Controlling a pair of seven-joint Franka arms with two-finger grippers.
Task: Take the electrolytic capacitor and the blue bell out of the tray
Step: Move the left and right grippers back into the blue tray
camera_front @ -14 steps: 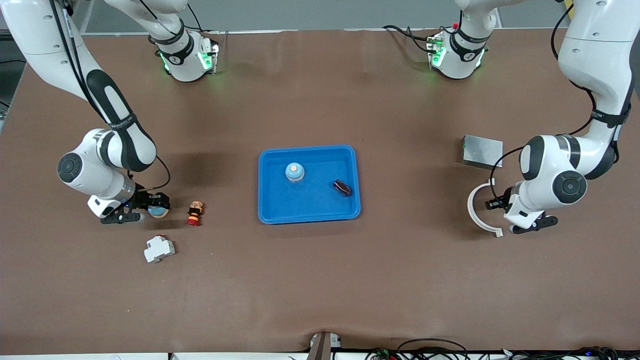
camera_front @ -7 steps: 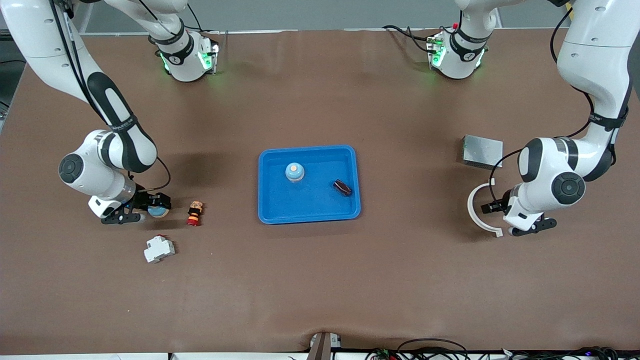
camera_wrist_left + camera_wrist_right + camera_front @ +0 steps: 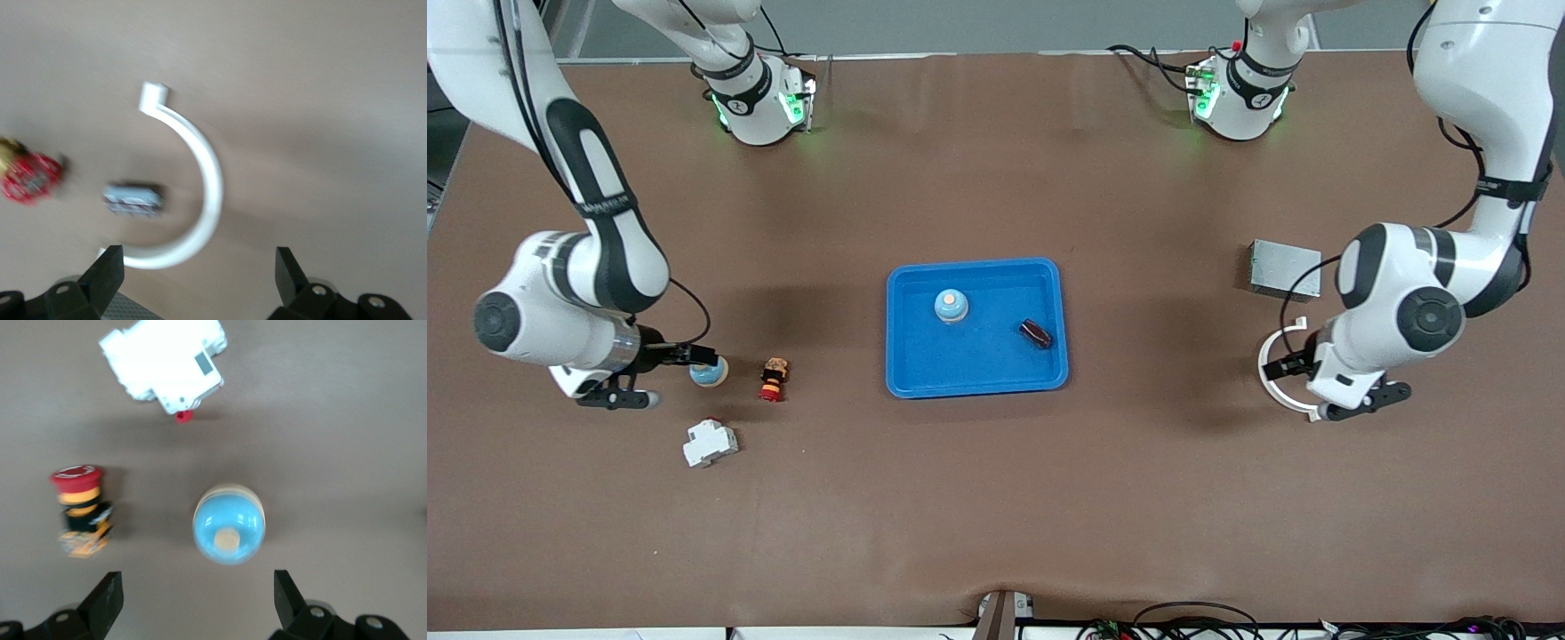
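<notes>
Both pincers hung with jaws apart, well clear of the shallow bright-blue plastic tray: the right pincer over a second blue bell on the brown worktop, the left pincer over a white curved plastic strip. In the tray, the dark cylindrical electrolytic capacitor lay slantwise toward the left arm's end. The blue domed bell stood farther off, toward the right arm.
</notes>
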